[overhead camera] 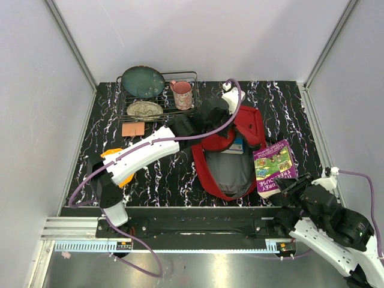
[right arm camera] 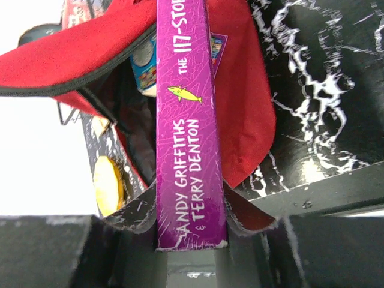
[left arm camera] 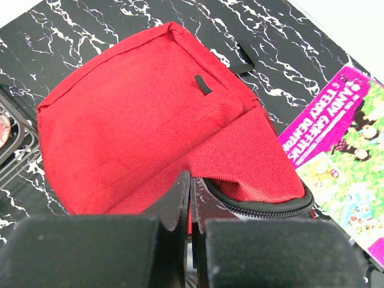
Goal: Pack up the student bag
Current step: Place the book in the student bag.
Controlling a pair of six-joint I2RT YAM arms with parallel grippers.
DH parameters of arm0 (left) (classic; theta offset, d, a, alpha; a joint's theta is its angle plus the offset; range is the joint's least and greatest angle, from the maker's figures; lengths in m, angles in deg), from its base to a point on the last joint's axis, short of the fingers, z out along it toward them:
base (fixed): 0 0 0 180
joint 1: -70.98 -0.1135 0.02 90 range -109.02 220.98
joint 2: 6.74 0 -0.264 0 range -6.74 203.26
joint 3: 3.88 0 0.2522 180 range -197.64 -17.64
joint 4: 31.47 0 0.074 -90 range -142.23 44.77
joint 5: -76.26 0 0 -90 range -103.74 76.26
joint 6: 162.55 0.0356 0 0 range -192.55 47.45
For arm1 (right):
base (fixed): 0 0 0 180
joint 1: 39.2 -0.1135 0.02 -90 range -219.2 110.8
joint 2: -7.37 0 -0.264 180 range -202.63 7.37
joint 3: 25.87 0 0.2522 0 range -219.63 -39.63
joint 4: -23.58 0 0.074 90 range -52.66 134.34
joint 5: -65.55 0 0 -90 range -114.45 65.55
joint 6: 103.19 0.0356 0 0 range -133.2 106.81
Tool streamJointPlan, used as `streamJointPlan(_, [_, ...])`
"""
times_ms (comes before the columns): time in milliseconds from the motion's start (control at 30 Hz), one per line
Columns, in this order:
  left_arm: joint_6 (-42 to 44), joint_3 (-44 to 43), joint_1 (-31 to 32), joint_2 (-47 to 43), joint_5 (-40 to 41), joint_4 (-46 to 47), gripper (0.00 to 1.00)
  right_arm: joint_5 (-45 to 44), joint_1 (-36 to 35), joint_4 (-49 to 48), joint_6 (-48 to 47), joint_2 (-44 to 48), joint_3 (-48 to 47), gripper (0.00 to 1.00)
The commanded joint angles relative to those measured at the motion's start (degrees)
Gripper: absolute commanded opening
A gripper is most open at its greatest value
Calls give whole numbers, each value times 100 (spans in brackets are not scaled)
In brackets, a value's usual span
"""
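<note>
The left tool is pinched together on a fold of the large dark-red fabric student bag, propping its mouth up. The right tool is clamped across a purple paperback book. That thin pinch could slip — the flap would drop and the book's corner snag the black zip edge. The bag lies mid-way across the black marbled tabletop, long axis near-to-far, mouth gaping toward the right arm.

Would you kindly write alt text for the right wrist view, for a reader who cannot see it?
The right gripper clamps a purple book, spine toward the camera. Behind it the red bag lies open on a black marbled table.
</note>
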Motion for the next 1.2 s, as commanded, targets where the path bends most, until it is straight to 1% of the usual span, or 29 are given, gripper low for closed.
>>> streamJointPlan(0, [-384,-81,20,-463,-89,554,0,703,4,-1132,-283,271,-186,0])
streamJointPlan(133, [-463,-177,12,-384,-467,581,0,1696,4,-1605,-142,377,-28,0])
streamJointPlan(167, [-480,-186,12,-366,-537,572,0,2150,4,-1720,-107,360,121,0])
streamJointPlan(233, [-498,-195,12,-349,-713,572,0,2601,4,-2184,-36,272,341,0])
streamJointPlan(267, [-507,-195,20,-349,-775,572,0,2969,4,-2344,7,220,603,0])
streamJointPlan(367, [-551,-151,12,-410,-994,537,0,3192,4,-2872,157,26,1088,0])
streamJointPlan(500, [-533,33,12,-586,-1057,528,0,2806,4,-3285,271,-10,1475,0])
streamJointPlan(533, [-525,60,12,-612,-1030,467,0,2762,4,-3556,280,-9,1597,0])
streamJointPlan(600, [-498,60,3,-639,-1030,379,0,2595,4,-3663,455,-36,1704,0])
streamJointPlan(700, [-472,121,3,-700,-1266,361,0,2218,4,-4005,500,34,1976,0])
streamJointPlan(733, [-463,139,3,-709,-1328,344,0,2095,4,-4372,474,69,2125,0])
streamJointPlan(833, [-446,218,3,-770,-1504,326,0,1262,4,-4639,623,184,2327,0])
streamJointPlan(867, [-445,244,3,-805,-1557,309,0,1084,4,-4674,797,236,2372,0])
streamJointPlan(967, [-437,289,3,-876,-1636,291,0,602,4,-5034,834,324,2513,0])
streamJointPlan(1033, [-437,332,11,-902,-1654,273,0,302,4,-5105,843,342,2504,0])
streamJointPlan(1133, [-472,368,11,-964,-1698,282,0,204,4,-5377,965,307,2626,0])
streamJointPlan(1167, [-481,368,3,-973,-1733,282,0,186,4,-5438,1183,281,2688,0])
